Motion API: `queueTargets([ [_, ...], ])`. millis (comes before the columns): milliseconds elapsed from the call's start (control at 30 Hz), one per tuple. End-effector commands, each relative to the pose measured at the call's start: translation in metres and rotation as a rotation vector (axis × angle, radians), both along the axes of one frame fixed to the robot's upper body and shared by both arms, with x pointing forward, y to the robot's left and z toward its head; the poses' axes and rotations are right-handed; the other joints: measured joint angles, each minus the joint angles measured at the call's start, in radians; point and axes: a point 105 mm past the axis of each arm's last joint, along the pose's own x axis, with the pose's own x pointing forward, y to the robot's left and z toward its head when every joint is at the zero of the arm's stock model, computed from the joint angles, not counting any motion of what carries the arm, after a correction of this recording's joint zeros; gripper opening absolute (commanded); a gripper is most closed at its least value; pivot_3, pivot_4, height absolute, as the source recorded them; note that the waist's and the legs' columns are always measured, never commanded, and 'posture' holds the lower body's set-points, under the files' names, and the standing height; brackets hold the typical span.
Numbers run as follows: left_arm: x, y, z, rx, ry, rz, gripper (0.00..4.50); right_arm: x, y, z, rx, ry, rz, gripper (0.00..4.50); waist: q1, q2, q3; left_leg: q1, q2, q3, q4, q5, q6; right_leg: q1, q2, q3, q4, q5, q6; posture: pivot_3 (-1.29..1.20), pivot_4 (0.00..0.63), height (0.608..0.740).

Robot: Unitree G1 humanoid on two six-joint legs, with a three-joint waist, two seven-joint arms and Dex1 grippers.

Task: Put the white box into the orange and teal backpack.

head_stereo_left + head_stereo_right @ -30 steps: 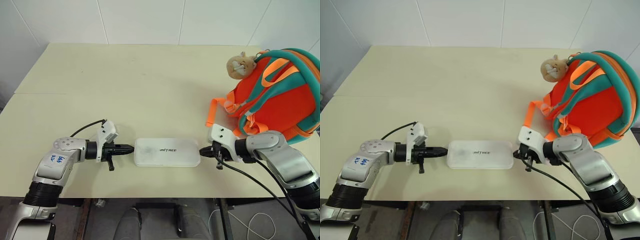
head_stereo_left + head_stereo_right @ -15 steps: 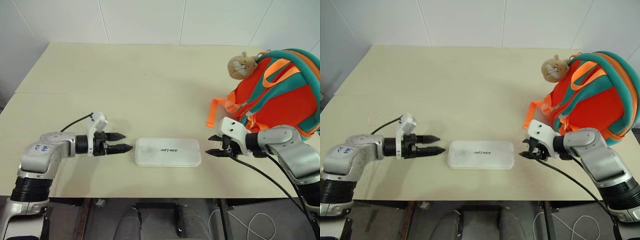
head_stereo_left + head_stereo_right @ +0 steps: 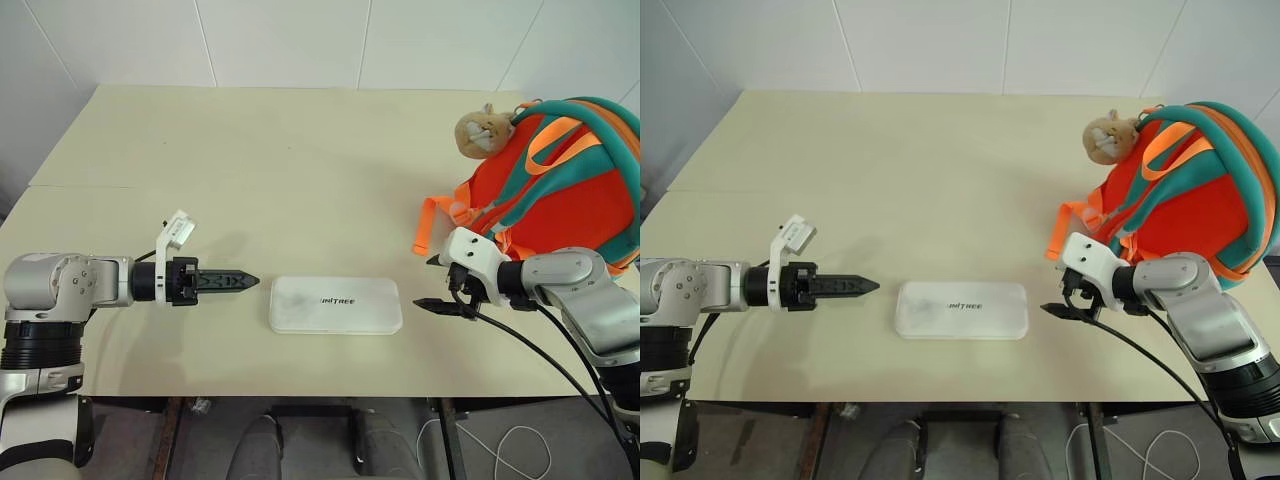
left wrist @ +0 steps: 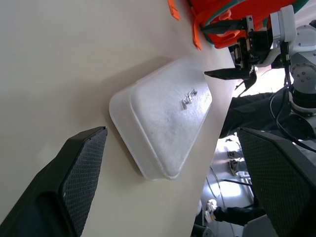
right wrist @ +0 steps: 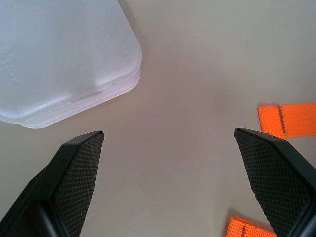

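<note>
Both claws, left (image 3: pixel 243 281) and right (image 3: pixel 432 283), now spread apart and backed off the white box (image 3: pixel 335 305) at lower centre, leaving regrasp before the orange and teal backpack (image 3: pixel 560 195).

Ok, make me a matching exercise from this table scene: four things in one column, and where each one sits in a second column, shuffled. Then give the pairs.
Things:
1. box
2. backpack
3. plush toy
4. left gripper

Places:
A. at the backpack's top, on its far side
B. flat on the table, between the two grippers
C. on the table's right end
D. off the box's left end, apart from it, jaws open

Pairs: 1-B, 2-C, 3-A, 4-D
</note>
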Motion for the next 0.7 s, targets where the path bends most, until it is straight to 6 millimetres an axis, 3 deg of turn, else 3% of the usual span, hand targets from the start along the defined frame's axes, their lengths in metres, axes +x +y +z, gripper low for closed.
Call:
queueTargets([
  [33, 0.004, -0.002, 0.007, -0.073, 0.037, 0.002, 4.5, 0.0, 0.002, 0.007, 0.01, -0.042, 0.003, 4.48, 0.001, 0.0, 0.0, 0.0, 0.0, 0.0, 0.0, 0.0, 0.0, 0.0, 0.0, 0.0, 0.0, 0.0, 0.0, 0.0, 0.15, 0.74],
  [100, 0.0, -0.007, 0.0, -0.055, 0.087, -0.022, 4.5, -0.001, 0.002, 0.006, 0.013, -0.044, 0.001, 4.48, 0.0, 0.0, 0.0, 0.0, 0.0, 0.0, 0.0, 0.0, 0.0, 0.0, 0.0, 0.0, 0.0, 0.0, 0.0, 0.0, 0.15, 0.74],
  [233, -0.001, -0.005, -0.034, 0.103, 0.199, -0.008, 4.5, -0.001, 0.004, 0.005, 0.018, -0.045, 0.001, 4.48, -0.001, 0.0, 0.0, 0.0, 0.0, 0.0, 0.0, 0.0, 0.0, 0.0, 0.0, 0.0, 0.0, 0.0, 0.001, 0.0, 0.15, 0.74],
  [700, 0.008, -0.041, -0.031, -0.021, 0.228, -0.092, 4.5, 0.001, 0.009, 0.003, 0.037, -0.048, 0.003, 4.48, 0.003, 0.0, 0.0, 0.0, -0.001, 0.0, 0.001, 0.0, 0.0, 0.001, -0.001, 0.0, 0.0, 0.0, 0.0, 0.0, 0.15, 0.74],
])
